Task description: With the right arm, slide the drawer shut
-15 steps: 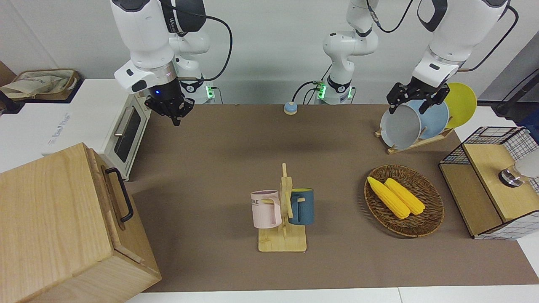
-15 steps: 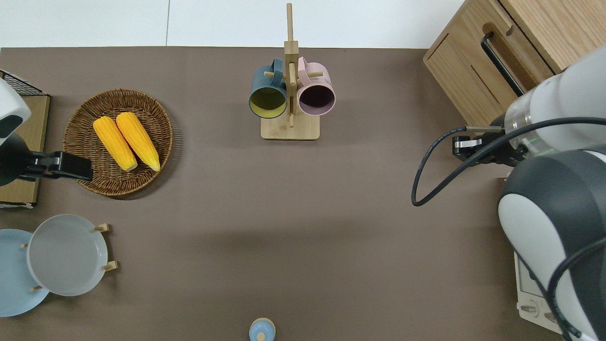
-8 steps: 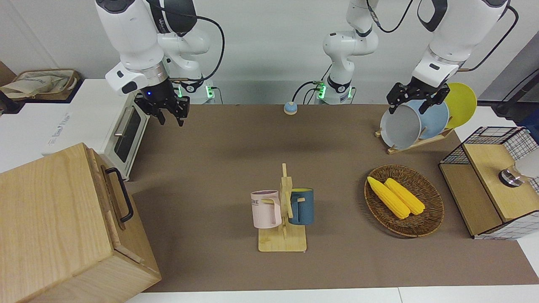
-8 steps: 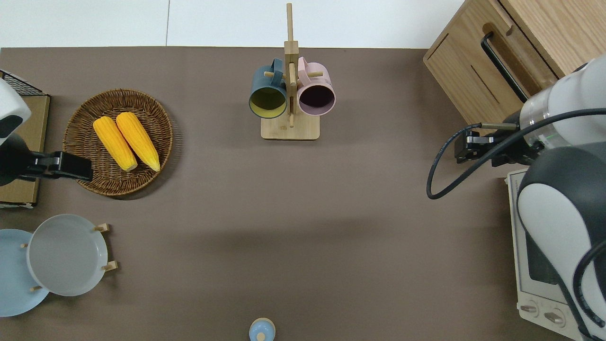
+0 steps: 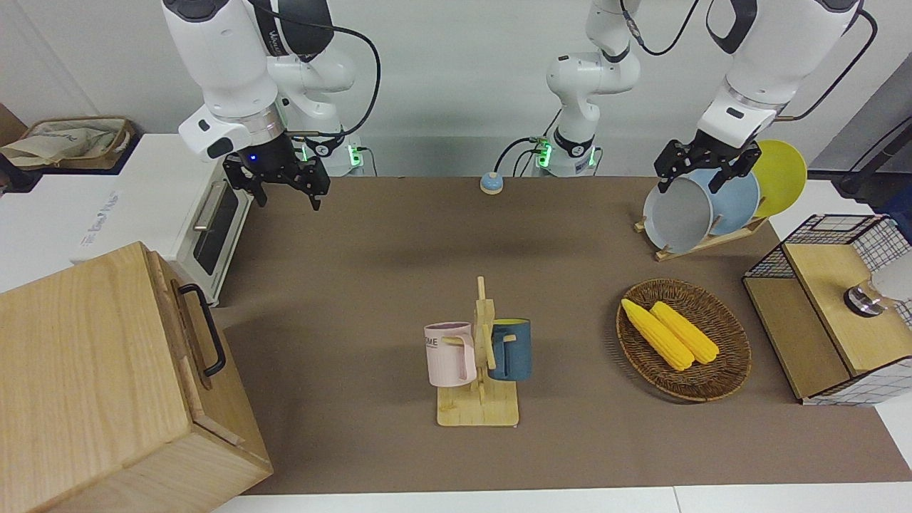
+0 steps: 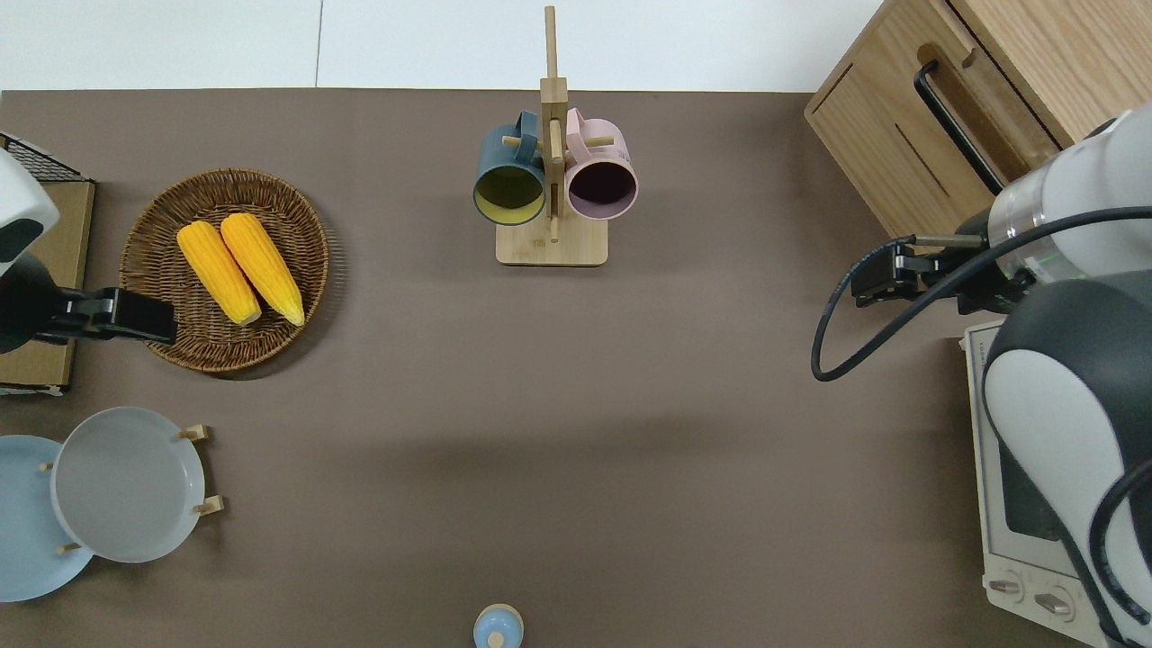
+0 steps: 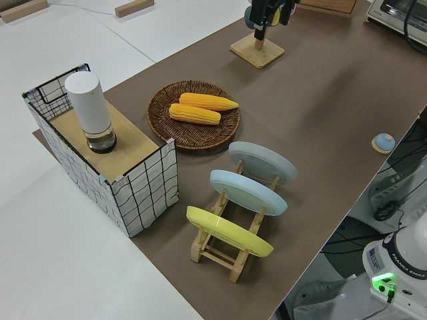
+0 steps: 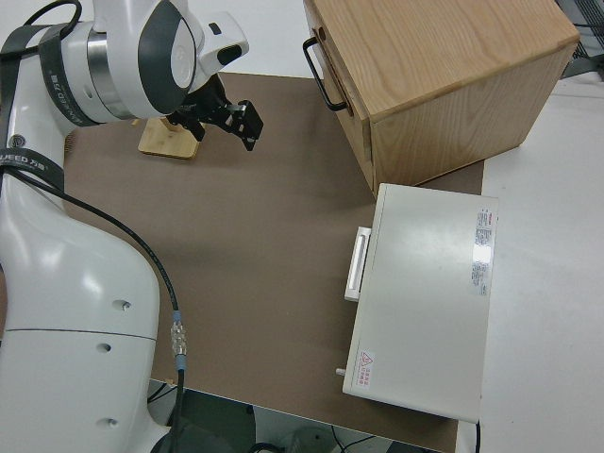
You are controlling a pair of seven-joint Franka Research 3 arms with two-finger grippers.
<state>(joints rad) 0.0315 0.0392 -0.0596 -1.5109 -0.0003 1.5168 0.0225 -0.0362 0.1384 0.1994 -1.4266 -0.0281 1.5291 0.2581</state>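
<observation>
The drawer [image 5: 187, 335] sits in the top of the pale-wood cabinet [image 5: 85, 385] at the right arm's end of the table. Its black loop handle [image 5: 204, 329] faces the mat, and its front panel lies about level with the cabinet face. It also shows in the overhead view [image 6: 967, 108] and the right side view [image 8: 332, 66]. My right gripper [image 5: 286, 199] is open and empty in the air. In the overhead view it [image 6: 871, 286] is over bare mat, between the cabinet's corner and the toaster oven, apart from the handle. My left arm is parked, its gripper [image 5: 690, 187] open.
A white toaster oven [image 5: 214, 214] stands beside the cabinet, nearer to the robots. A mug rack [image 5: 479, 399] with two mugs stands mid-table. A corn basket [image 5: 727, 377], a plate rack [image 5: 677, 246] and a wire-mesh box [image 5: 819, 335] stand toward the left arm's end.
My right gripper has risen and drawn toward the toaster oven, and its fingers have spread from shut to wide open. The drawer and the left arm have not moved.
</observation>
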